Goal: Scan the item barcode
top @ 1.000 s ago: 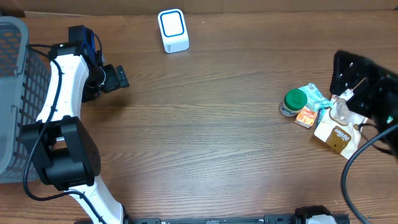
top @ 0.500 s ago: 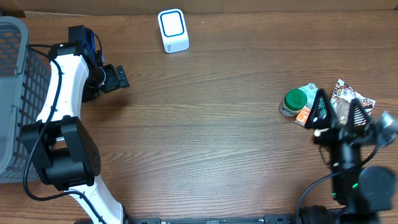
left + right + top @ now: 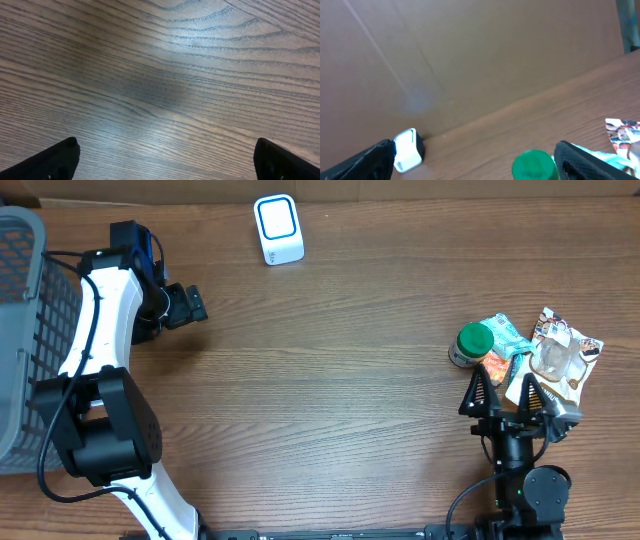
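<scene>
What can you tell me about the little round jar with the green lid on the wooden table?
The small round jar with the green lid stands upright on the brown wooden table, towards its right side. The lid is plain bright green and looks like plastic. The body below looks pale grey with print too small to read. A teal crinkly packet and a small orange packet lie close against its right side. Nothing holds it.
</scene>
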Tool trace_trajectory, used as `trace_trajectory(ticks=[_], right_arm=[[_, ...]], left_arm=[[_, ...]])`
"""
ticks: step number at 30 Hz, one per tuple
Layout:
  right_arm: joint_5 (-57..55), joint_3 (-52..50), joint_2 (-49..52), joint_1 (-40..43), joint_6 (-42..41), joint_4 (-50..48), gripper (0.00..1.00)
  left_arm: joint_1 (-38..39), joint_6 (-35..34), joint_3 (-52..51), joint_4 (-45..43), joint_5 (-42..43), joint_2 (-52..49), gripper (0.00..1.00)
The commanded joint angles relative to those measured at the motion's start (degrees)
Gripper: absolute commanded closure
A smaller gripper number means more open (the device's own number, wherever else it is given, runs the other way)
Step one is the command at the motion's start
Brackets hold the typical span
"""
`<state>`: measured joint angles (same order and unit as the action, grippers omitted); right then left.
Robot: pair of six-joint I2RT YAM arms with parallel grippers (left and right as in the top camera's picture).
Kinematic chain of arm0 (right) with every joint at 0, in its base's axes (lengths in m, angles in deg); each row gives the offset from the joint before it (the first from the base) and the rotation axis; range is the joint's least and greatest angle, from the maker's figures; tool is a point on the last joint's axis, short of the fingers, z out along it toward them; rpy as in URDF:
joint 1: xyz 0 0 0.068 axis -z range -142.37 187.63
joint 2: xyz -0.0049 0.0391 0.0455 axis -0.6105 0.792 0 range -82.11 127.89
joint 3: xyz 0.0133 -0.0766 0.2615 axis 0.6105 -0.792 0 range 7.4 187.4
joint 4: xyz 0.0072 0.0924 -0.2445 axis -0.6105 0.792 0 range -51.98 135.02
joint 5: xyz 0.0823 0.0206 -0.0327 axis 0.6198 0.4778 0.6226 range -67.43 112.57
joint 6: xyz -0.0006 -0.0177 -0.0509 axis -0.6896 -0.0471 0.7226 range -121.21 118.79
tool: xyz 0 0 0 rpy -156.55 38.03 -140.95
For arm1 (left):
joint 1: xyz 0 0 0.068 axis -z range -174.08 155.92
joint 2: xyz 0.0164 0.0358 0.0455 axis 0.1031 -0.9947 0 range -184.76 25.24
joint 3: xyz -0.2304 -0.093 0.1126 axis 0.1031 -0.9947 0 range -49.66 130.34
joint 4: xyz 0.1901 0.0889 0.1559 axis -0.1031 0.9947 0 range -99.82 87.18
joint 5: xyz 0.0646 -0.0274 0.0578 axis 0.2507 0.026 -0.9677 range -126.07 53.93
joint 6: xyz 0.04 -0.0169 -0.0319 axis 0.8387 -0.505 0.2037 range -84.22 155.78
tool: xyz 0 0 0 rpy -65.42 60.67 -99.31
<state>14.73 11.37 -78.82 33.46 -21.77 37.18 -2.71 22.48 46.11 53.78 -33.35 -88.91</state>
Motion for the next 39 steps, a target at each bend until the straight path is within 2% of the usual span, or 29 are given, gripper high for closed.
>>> trace_trajectory(ticks=[1, 5, 9, 39], right_arm=[[1.11, -2.43, -1.05, 0.17, 4.2, -0.39, 0.0], [3.21, -3.52, -2.23, 0.17, 4.57, 5.53, 0.0], [6.93, -3.52, -3.13, 0.17, 11.02, 5.55, 0.0], [7.32, -3.52, -3.13, 0.07, 11.02, 5.6, 0.0]], left_arm=[[0.07, 0.46, 0.7, 0.0, -0.37, 0.37, 0.01], [0.07, 0.48, 0.7, 0.0, -0.37, 0.37, 0.01], [0.07, 0.46, 0.7, 0.0, -0.37, 0.37, 0.01], [0.07, 0.46, 0.7, 0.0, -0.37, 0.37, 0.0]])
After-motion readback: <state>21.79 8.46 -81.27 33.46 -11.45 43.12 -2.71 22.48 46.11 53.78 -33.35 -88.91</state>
